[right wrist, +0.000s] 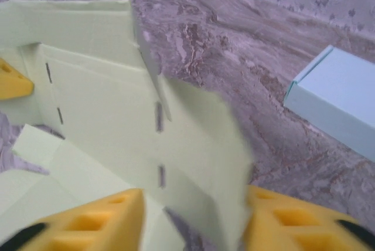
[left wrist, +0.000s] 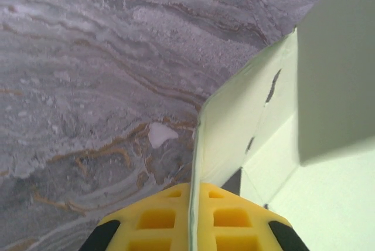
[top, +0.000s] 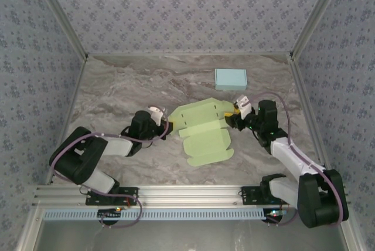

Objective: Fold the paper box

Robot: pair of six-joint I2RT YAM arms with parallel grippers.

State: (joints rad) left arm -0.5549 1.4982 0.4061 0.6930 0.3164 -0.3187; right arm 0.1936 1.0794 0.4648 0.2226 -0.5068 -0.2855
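The paper box is a pale green, die-cut blank lying partly folded in the middle of the marble table, with its far panels raised. My left gripper is at its left edge. In the left wrist view the yellow fingers are shut on the thin edge of an upright green panel. My right gripper is at the blank's far right corner. Its yellow fingers stand apart, and a blurred green flap hangs between them, against the right finger.
A finished light blue box lies on the table behind the blank, beyond my right gripper. Patterned walls close in the back and both sides. An aluminium rail runs along the near edge.
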